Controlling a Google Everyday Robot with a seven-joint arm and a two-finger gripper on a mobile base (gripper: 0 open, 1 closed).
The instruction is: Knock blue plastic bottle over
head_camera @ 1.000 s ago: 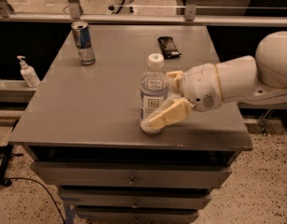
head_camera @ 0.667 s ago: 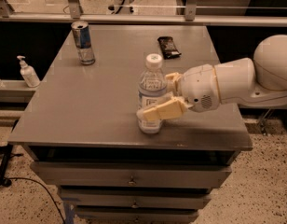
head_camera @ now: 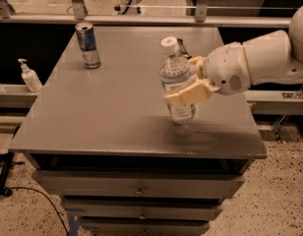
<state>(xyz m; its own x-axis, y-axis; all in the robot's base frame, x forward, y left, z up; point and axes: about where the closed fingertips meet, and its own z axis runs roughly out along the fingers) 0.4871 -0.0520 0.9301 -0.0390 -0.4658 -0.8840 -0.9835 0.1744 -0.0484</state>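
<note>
1. Camera view, change from the earlier frames: the blue plastic bottle is found farther back and to the right on the table than a second ago. The gripper has shifted with it. The can and the dispenser are unchanged in position.
2. Gripper: it is held over the right-centre of the table and is clamped on the bottle. One finger lies across the front of the label, and the other shows at the bottle's right shoulder. The white arm enters from the right edge.
3. Bottle attitude: it is tilted slightly, with the white cap leaning left and the base to the right. A shadow is seen directly under the base; whether the base touches the tabletop cannot be told.
4. Containers: the bottle is capped, and its fill level cannot be made out. A blue-and-silver can stands upright near the rear left corner, well apart from the bottle. A small white pump dispenser stands on a ledge left of the table.
5. Surroundings: a dark flat object lies behind the bottle and is largely hidden by it. Drawers are fitted below the tabletop.
</note>
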